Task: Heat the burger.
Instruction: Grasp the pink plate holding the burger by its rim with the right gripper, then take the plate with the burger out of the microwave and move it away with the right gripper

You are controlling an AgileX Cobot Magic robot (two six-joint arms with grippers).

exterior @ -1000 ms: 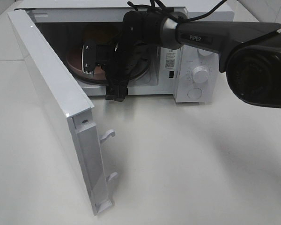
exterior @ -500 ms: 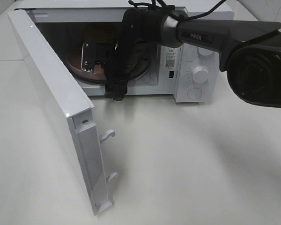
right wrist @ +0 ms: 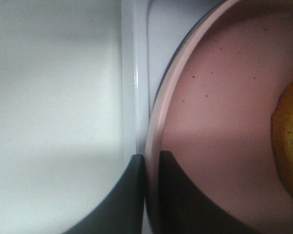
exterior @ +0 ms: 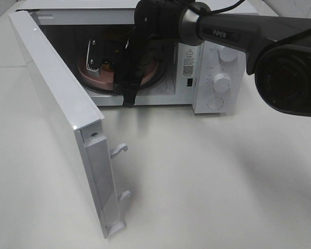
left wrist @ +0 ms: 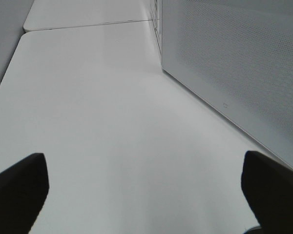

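The burger (right wrist: 289,146) shows only as an orange-brown edge on the round pink plate (right wrist: 219,97) in the right wrist view. In the exterior high view the plate (exterior: 96,78) lies inside the open microwave (exterior: 217,31), and my right arm hides most of the burger. My right gripper (exterior: 128,99) reaches in through the opening at the plate's near edge. Its fingers (right wrist: 173,195) are shut on the plate's rim. My left gripper (left wrist: 146,195) is open over bare table beside the door's outer face, holding nothing.
The microwave door (exterior: 57,104) stands swung out toward the front left, with its latch hooks (exterior: 119,150) sticking out. The control knobs (exterior: 221,82) are on the microwave's right panel. White table (exterior: 207,181) spreads in front.
My right gripper has closed from open onto the plate's rim and moved slightly up and into the opening. The plate still sits in about the same place. The left gripper has not changed.
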